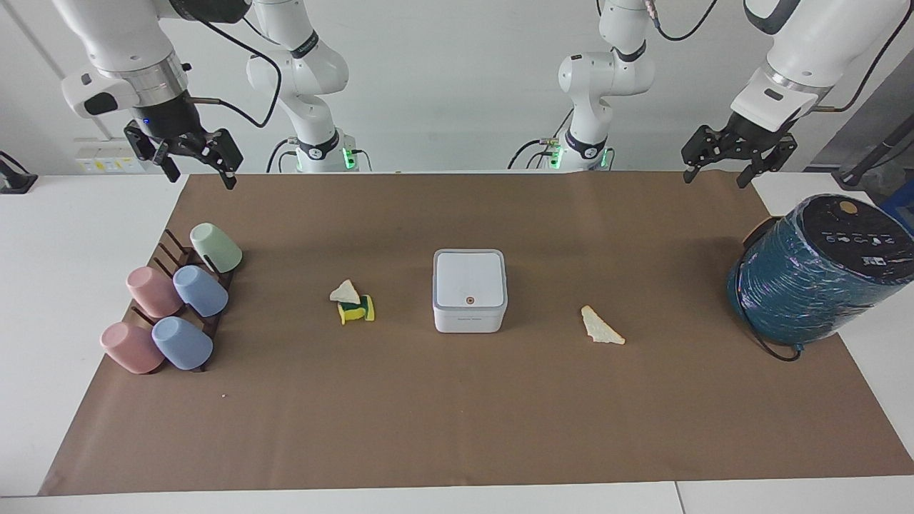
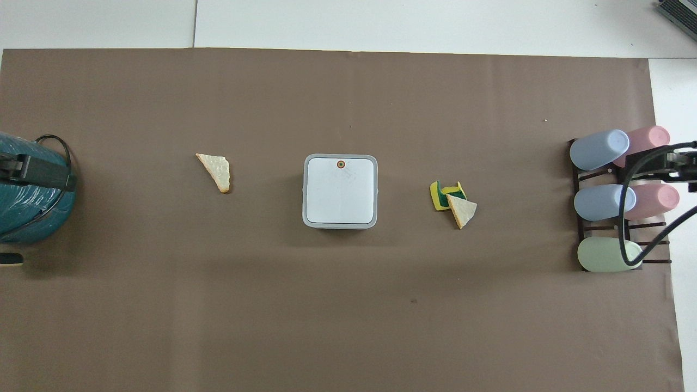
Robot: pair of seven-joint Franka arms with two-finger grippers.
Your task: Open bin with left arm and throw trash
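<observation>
The left arm's black two-finger gripper [image 1: 739, 153] hangs spread and empty over the table's edge near the teal-wrapped cylinder [image 1: 814, 275]. The right gripper [image 1: 189, 153] waits likewise, spread, above the pastel plastic cups [image 1: 175, 307]. The small white square plastic bin [image 1: 469, 289], lid closed, sits mid-table between one cream wedge scrap [image 1: 601, 327] and another wedge [image 1: 345, 292] lying on a yellow-green sponge piece [image 1: 357, 309].

Bin [image 1: 469, 291]: smooth white plastic, slight sheen. Bench [image 1: 43, 285]: glossy white, covered by matt brown paper [image 1: 457, 414]. Cups [image 1: 178, 300]: matt pastel plastic. Cylinder [image 1: 807, 285]: shiny wrinkled teal film wrap. Wedge scraps [image 1: 602, 326]: rough, crumbly-looking. Sponge piece [image 1: 357, 309]: porous.
</observation>
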